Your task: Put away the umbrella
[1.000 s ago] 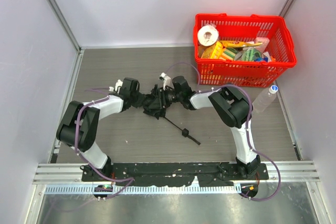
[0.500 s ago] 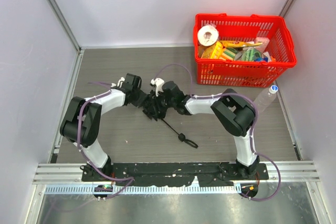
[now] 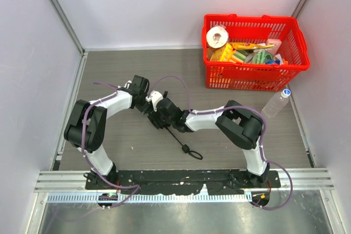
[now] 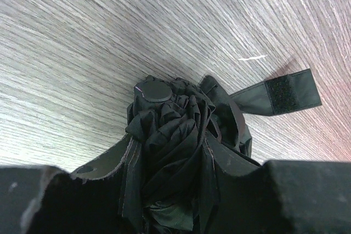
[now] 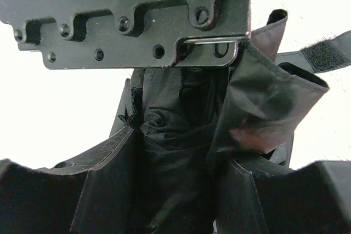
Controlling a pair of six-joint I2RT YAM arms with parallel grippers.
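The printing on the yellow and green packets (image 3: 237, 54) in the red basket (image 3: 249, 20) is showing too small to read. A white paper roll (image 3: 217, 36) is lying in the basket's far left corner, and a clear plastic bottle (image 3: 276, 104) is standing on the surface (image 3: 120, 64) just beside its near right corner. The umbrella (image 3: 159, 119) is lying mid-surface, well apart from the basket, its thin shaft (image 3: 174, 135) running toward the arm bases and ending in the small handle (image 3: 185, 147) and wrist loop (image 3: 194, 154). Its closing strap (image 4: 282, 92) is sticking out loose. Both arms are reaching inward and meeting over the bunched canopy. The left hand (image 4: 175, 168) is standing partly open, gripping the folded fabric between its fingers. The right hand (image 5: 181, 157) is facing the left hand closely with fabric filling its gap; whether it is gripping I cannot tell.
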